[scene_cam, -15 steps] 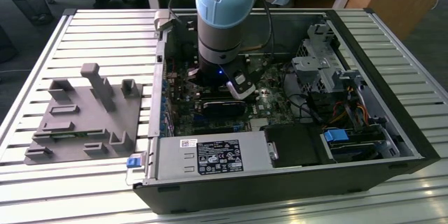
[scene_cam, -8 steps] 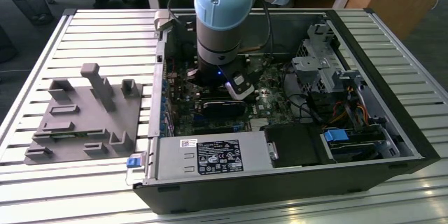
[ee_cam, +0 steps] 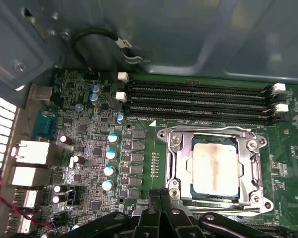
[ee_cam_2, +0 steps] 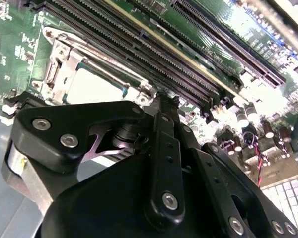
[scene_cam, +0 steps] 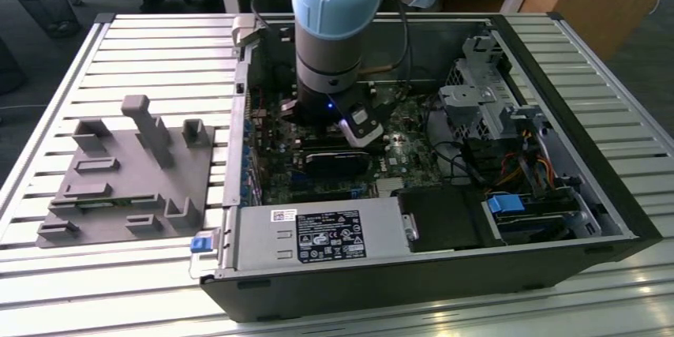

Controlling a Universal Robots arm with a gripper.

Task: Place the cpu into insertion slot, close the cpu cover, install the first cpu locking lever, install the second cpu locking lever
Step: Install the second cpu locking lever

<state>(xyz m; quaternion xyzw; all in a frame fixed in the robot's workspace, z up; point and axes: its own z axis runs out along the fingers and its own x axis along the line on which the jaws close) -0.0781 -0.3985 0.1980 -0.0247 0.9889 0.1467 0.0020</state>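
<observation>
The cpu [ee_cam: 214, 168] lies flat in the insertion slot [ee_cam: 187, 148] on the green board, its silver top showing a pale brownish stain. The silvery cpu cover [ee_cam: 252, 166] lies down around it, framing the chip. In the second wrist view the cpu [ee_cam_2: 92, 89] and the cover [ee_cam_2: 59, 64] sit just beyond my fingertips. My gripper [ee_cam: 161, 198] hangs at the socket's edge with its two black fingers pressed together and nothing visible between them. In the exterior view the gripper [scene_cam: 358, 132] reaches down inside the open computer case.
Long black memory slots [ee_cam: 198, 101] run beside the socket. Capacitors [ee_cam: 109, 154] and rear ports [ee_cam: 27, 151] crowd the other side. The case [scene_cam: 421, 274] holds a power supply [scene_cam: 316, 236] and a drive cage [scene_cam: 490, 104]. A grey fixture [scene_cam: 126, 179] sits on the slatted table.
</observation>
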